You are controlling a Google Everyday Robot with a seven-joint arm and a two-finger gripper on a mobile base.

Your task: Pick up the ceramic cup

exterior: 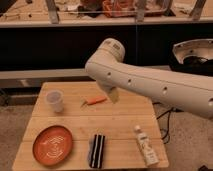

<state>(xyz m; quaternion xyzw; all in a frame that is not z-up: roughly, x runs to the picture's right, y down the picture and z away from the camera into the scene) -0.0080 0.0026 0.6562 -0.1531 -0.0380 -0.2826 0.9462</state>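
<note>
The ceramic cup (54, 100) is small, pale and handleless, and stands upright near the back left corner of the wooden table (125, 120). My white arm reaches in from the right. My gripper (114, 95) hangs from its end over the back middle of the table, to the right of the cup and well apart from it. It is much higher than a small orange carrot-like piece (95, 101) lying on the table.
An orange plate (52, 145) lies at the front left. A black striped object (97, 150) lies at the front middle and a white tube-like bottle (146, 146) at the front right. A dark shelf unit stands behind the table.
</note>
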